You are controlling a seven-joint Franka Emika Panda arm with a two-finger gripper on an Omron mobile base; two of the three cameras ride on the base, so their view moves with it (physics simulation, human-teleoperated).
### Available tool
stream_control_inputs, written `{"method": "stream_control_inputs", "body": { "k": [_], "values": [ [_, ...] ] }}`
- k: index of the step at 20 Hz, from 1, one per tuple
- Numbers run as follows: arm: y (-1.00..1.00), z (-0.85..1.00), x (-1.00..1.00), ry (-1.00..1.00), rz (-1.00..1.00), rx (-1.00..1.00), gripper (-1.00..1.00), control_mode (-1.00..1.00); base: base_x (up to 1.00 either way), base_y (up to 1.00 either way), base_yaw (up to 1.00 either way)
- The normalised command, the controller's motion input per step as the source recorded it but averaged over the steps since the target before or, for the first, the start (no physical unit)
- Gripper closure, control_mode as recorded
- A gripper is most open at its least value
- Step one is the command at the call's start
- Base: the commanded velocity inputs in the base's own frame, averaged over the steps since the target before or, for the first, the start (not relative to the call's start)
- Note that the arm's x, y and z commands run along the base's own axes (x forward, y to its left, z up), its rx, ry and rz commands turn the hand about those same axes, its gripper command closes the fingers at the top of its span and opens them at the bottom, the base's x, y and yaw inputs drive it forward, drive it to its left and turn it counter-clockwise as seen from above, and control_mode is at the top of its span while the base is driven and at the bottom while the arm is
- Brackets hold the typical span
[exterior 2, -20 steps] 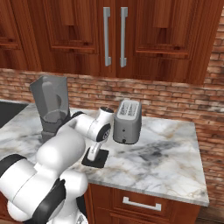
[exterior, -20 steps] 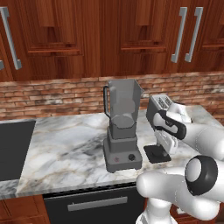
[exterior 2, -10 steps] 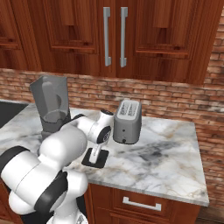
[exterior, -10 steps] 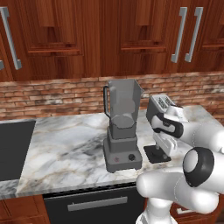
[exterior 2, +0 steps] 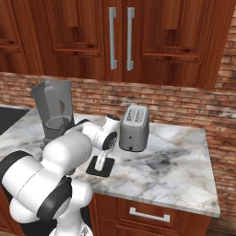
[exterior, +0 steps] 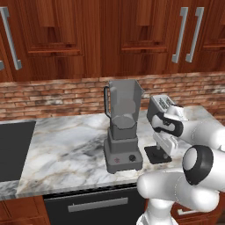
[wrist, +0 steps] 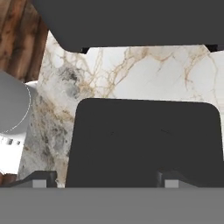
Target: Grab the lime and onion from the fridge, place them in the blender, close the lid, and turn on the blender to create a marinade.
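The grey blender (exterior: 123,132) (exterior 2: 55,115) stands on the marble counter, its translucent jar open at the top. The flat black lid (exterior: 151,154) (exterior 2: 94,169) (wrist: 144,140) lies on the counter just right of the blender's base. My gripper (exterior: 163,151) (exterior 2: 102,162) (wrist: 107,180) points straight down over the lid. It is open, with its fingertips (wrist: 43,179) wide apart close above the lid's near edge. The lime, the onion and the fridge are out of view.
A squat silver toaster (exterior: 160,105) (exterior 2: 133,126) stands just behind the lid and my hand. The counter (exterior 2: 170,161) runs on to the right and a dark cooktop (exterior: 13,149) lies at its left end. Wooden cupboards hang above.
My elbow has swung and the hand has sunk a little closer to the lid. Blender, lid and toaster have not moved.
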Motion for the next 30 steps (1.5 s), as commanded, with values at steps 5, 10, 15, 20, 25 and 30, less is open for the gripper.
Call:
{"method": "stream_control_inputs", "body": {
  "k": [5,10,15,20,25,30],
  "values": [
    [0.09,0.0,-0.01,-0.05,0.0,0.0,-1.0,-1.0,0.0,0.0,0.0],
    [0.01,0.0,0.0,-0.02,0.0,0.0,-1.0,-1.0,0.0,0.0,0.0],
    [0.02,0.0,0.03,0.0,0.0,0.0,-1.0,-1.0,0.0,0.0,0.0],
    [0.0,-0.14,0.01,0.04,0.0,-0.03,-1.0,-1.0,0.0,0.0,0.0],
    [0.0,-0.13,0.0,0.01,0.0,-0.02,-1.0,-1.0,0.0,0.0,0.0],
    [0.0,-0.17,0.0,0.0,0.0,-0.02,-1.0,-1.0,0.0,0.0,0.0]
  ]
}}
